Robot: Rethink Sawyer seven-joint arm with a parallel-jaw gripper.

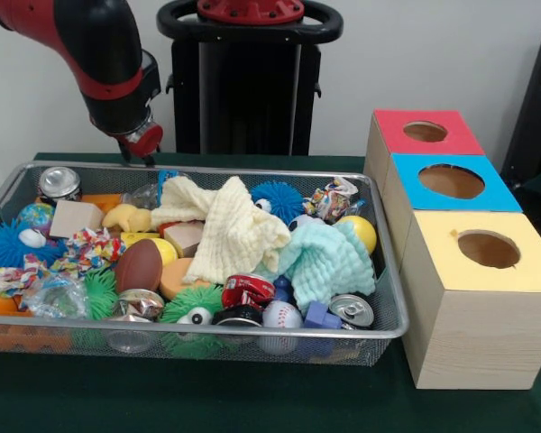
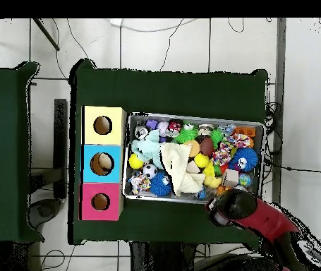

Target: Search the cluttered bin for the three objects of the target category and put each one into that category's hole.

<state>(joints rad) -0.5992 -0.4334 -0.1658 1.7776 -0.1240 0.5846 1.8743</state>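
Clutter of balls, cans, cloths and blocks fills the wire bin (image 1: 379, 271), so sorting looks barely begun, though the boxes' insides are hidden. The red and black arm (image 1: 99, 54) hangs over the bin's back corner; its claw (image 1: 137, 159) is open. Three boxes, yellow (image 1: 482, 271), blue (image 1: 451, 183) and red (image 1: 426, 133), sit just beside the bin, with bare green table (image 2: 170, 88) around.
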